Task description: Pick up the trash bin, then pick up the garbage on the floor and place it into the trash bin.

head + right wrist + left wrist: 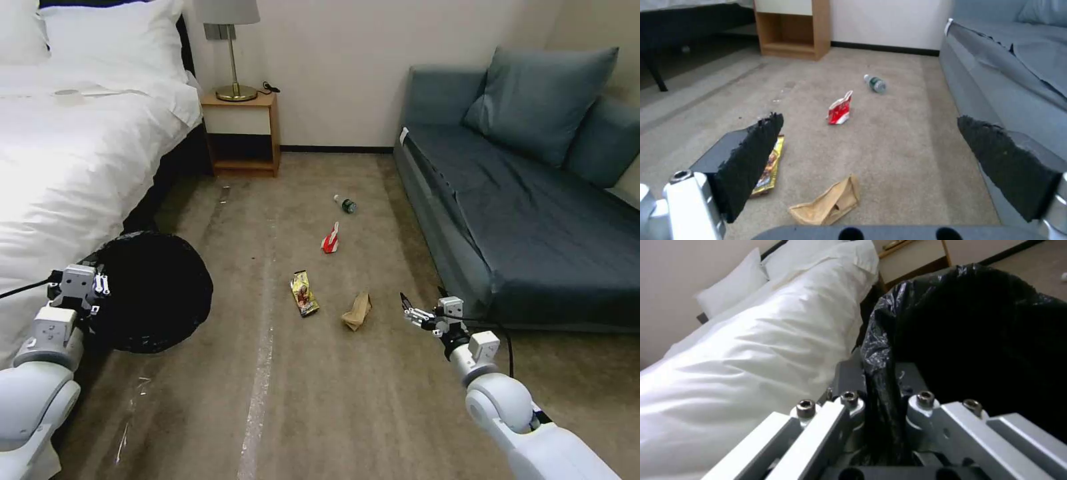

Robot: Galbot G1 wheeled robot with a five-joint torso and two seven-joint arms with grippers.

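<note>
The trash bin, lined with a crinkled black bag, is at the left beside the bed. My left gripper is shut on its near rim, with the bag pinched between the fingers. My right gripper hangs open above the carpet next to the sofa, its pads wide apart. Four pieces of garbage lie on the floor ahead of it. Nearest is a crumpled brown paper bag. The others are a yellow wrapper, a red-and-white packet and a small bottle.
A white bed runs along the left. A wooden nightstand with a lamp stands at the back wall. A blue sofa lines the right side. Open carpet lies between bed and sofa.
</note>
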